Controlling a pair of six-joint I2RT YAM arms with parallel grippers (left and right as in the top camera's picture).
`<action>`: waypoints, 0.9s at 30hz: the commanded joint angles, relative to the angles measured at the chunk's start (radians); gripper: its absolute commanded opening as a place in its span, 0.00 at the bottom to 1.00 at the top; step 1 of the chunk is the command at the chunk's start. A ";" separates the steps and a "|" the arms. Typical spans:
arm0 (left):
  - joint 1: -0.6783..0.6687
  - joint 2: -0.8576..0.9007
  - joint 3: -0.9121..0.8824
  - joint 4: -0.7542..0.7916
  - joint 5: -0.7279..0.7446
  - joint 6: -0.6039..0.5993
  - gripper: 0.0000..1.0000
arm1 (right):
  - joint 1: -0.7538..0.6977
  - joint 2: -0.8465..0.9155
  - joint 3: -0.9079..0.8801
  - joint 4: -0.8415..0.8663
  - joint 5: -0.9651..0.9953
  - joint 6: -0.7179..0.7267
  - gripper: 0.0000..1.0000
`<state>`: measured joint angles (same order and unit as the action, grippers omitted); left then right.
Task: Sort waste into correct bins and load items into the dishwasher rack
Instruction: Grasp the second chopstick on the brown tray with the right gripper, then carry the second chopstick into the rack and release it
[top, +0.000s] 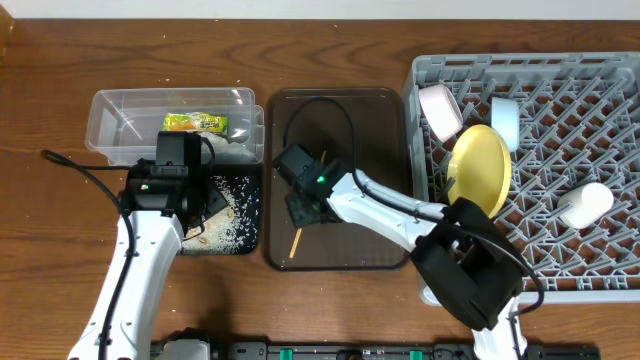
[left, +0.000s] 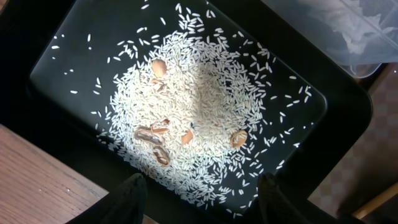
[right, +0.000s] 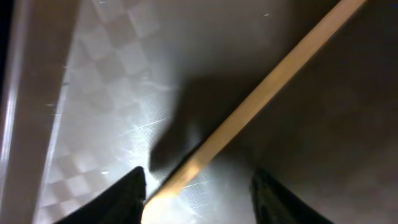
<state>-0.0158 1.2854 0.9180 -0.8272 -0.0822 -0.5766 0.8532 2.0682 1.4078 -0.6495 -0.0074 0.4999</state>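
My left gripper (left: 199, 202) is open and empty, low over the black tray (left: 348, 106), which holds a heap of white rice (left: 205, 106) and several tan bits. The clear tub (top: 130, 125) behind it holds the green-and-yellow wrapper (top: 195, 123). My right gripper (right: 199, 193) is open just above the brown serving tray (top: 380, 100), its fingers either side of a wooden chopstick (right: 267, 87), whose end also shows in the overhead view (top: 296, 243). The grey rack (top: 600, 270) holds the yellow plate (top: 480, 168), white bowl (top: 438, 110), light blue bowl (top: 505, 120) and white cup (top: 585, 205). The tissue scrap is not clearly seen.
The brown serving tray sits between the black tray and the rack. A corner of the clear tub (left: 348, 31) touches the black tray's far edge. Both arms' cables loop over the wooden table (top: 60, 250).
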 joint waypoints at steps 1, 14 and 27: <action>0.004 -0.005 0.002 -0.002 -0.015 -0.005 0.60 | 0.004 0.020 0.011 -0.027 0.032 0.014 0.47; 0.004 -0.005 0.002 -0.003 -0.015 -0.005 0.60 | -0.061 0.020 0.012 -0.212 0.014 0.046 0.13; 0.004 -0.005 0.002 -0.002 -0.015 -0.005 0.60 | -0.223 -0.132 0.081 -0.348 -0.046 -0.070 0.01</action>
<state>-0.0158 1.2854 0.9180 -0.8272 -0.0822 -0.5762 0.6773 2.0403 1.4307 -0.9821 -0.0521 0.4946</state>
